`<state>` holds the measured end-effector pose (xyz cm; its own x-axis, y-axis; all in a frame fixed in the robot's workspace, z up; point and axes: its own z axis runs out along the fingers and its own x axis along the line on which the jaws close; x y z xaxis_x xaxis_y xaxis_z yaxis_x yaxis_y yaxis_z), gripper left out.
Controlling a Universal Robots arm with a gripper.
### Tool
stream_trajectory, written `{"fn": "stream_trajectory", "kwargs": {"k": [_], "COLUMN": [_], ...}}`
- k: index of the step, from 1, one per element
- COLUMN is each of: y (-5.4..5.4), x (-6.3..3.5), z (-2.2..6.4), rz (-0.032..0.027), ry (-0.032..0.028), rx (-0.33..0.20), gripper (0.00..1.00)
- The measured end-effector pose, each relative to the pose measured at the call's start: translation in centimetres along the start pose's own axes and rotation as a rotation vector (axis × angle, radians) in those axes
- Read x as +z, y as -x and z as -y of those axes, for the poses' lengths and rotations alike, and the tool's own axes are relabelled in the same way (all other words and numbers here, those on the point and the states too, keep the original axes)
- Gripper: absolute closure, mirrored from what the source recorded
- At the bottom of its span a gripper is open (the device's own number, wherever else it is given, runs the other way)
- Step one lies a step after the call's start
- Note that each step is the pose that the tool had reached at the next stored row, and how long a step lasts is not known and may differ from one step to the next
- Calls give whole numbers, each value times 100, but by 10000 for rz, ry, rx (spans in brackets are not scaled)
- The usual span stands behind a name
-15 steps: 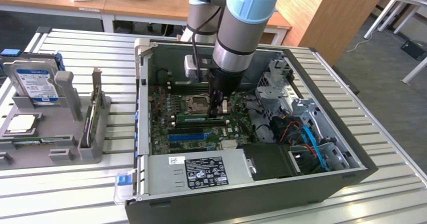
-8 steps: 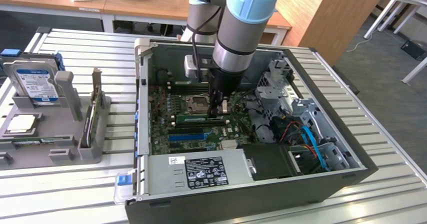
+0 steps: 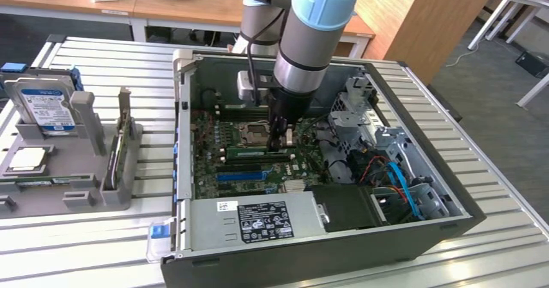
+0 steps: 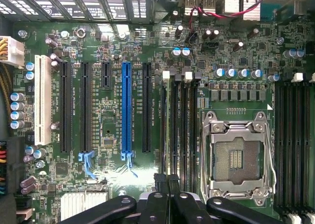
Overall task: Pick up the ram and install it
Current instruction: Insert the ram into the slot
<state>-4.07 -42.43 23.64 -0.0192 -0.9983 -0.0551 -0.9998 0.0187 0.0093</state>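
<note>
So the arm is reaching straight down into the open PC case (image 3: 184, 127), which lies on its side on the slatted bench (image 3: 86, 249), pretty much in the middle of the exterior view. The gripper (image 3: 279, 141) is right over the motherboard, just beside the CPU socket (image 3: 254, 132).

The ram (image 3: 247, 152) runs along a memory slot right next to the socket, on the side nearer the lower edge of the frame. It looks about level with the board, label strip facing the camera. The gripper sits at the end of the stick towards the exterior view's right.

From the wrist view, the gripper (image 4: 166, 180) has its black fingers (image 4: 157, 183) pulled nearly together, with the ram (image 4: 171, 130) seen edge-on between them. It runs away along the slot between the blue slot (image 4: 126, 106) and the CPU socket (image 4: 236, 157). Looks like they've got the end of the stick pinched, but can't say if it's fully clicked in.

Other stuff: the power supply (image 3: 257, 218) with its black label sits at the lower edge of the case. At the exterior view's left there's a grey parts holder (image 3: 94, 191) with a hard drive (image 3: 43, 108) standing in it.
</note>
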Motion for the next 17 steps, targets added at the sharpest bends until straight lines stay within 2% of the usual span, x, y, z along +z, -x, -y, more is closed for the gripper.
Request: {"fn": "stream_trajectory", "kwargs": {"k": [11, 17], "y": [-1, -1], "x": [14, 14], "z": [1, 13], "rz": [-1, -1], "ry": [1, 66], "rx": [1, 3], "gripper": [88, 88]}}
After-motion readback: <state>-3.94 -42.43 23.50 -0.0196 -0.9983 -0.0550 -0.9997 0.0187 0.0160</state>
